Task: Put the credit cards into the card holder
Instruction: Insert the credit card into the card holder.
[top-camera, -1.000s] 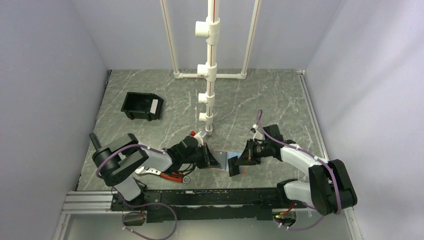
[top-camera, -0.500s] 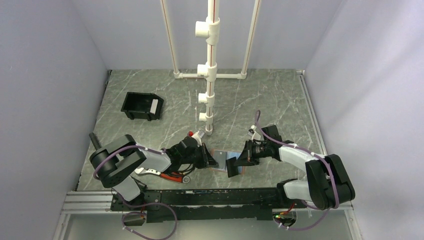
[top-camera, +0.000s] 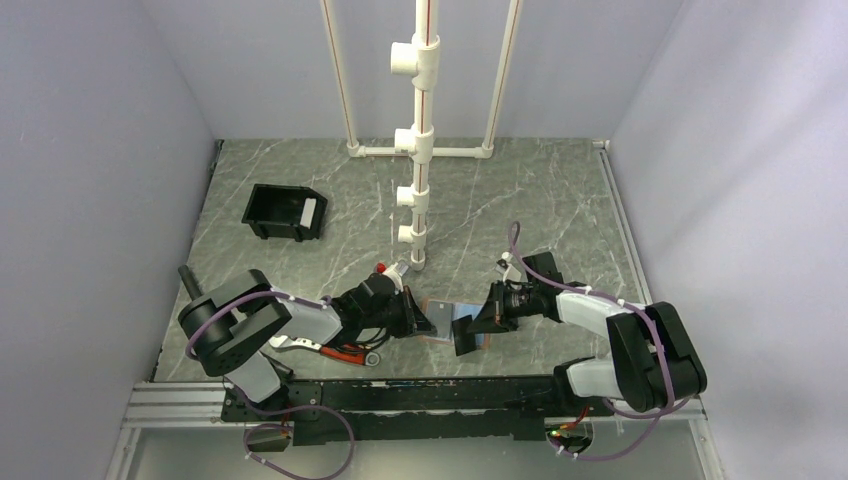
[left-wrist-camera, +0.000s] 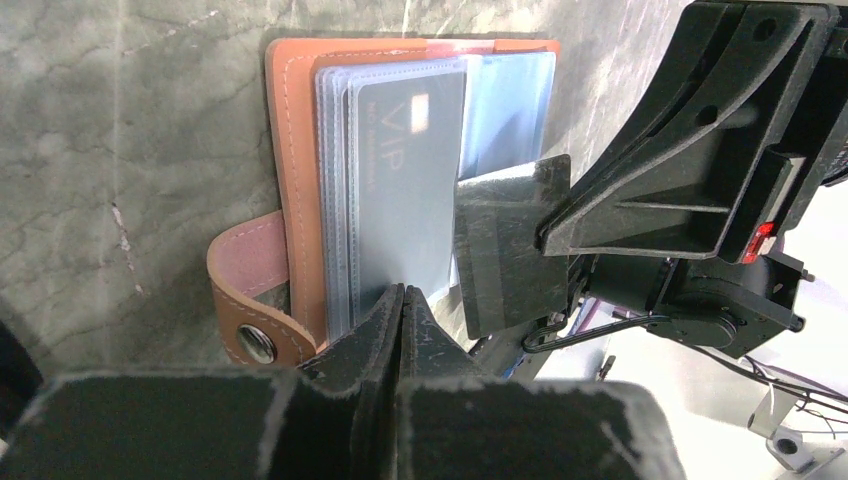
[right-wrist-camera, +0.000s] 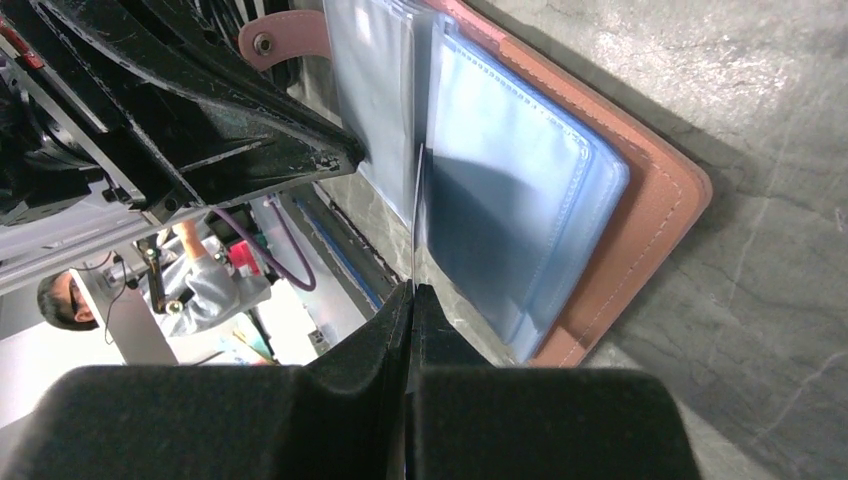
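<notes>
Your left pincer (left-wrist-camera: 401, 300) is pinched almost shut on the near edge of the clear sleeves (left-wrist-camera: 335, 200) of the card holder (left-wrist-camera: 295, 150), which lies spread open on the tabletop (left-wrist-camera: 150, 150) between the two arms. A grey VIP card (left-wrist-camera: 405, 190) sits in one sleeve. Your right pincer (right-wrist-camera: 412, 295) is clamped tight on a dark card (left-wrist-camera: 505, 250), standing on edge over the blue half.
</notes>
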